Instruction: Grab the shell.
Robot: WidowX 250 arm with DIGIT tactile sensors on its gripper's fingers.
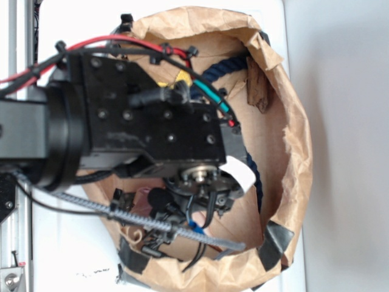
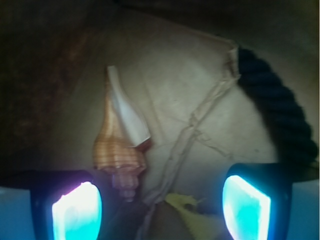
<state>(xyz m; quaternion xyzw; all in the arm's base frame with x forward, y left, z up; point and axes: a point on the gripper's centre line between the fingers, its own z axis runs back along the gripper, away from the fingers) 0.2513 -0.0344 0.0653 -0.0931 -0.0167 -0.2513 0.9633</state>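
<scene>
The black arm (image 1: 121, 121) is extended from the left of the exterior view, over a rolled-down brown paper bag (image 1: 298, 152), with its wrist section angled down into the bag's opening. Red, black and green cables (image 1: 152, 45) are tied along its top. In that view the end effector is hidden beneath the arm's own body.

In the wrist view the end effector (image 2: 162, 207) is seen spread wide, its two glowing cyan pads (image 2: 77, 212) set well apart at the lower corners, with nothing clamped between them. The shell (image 2: 120, 150) is found lying on the bag's floor, just above and beside the left pad, closer to it than to the right one. Whether the pad touches it cannot be told. Its knobbed spire is pointed toward the camera and its long, tapered end away; orange-brown ribbed bands and a smooth pale opening are shown.

A thick, dark blue twisted rope (image 2: 280, 115) is curved along the bag's right side. A rough dark brown wood piece (image 1: 256, 88) is leaned against the crumpled paper wall at the upper right in the exterior view. The bag's floor is creased, and a ragged paper seam runs across it. The bag is set on a white surface (image 1: 346, 121).
</scene>
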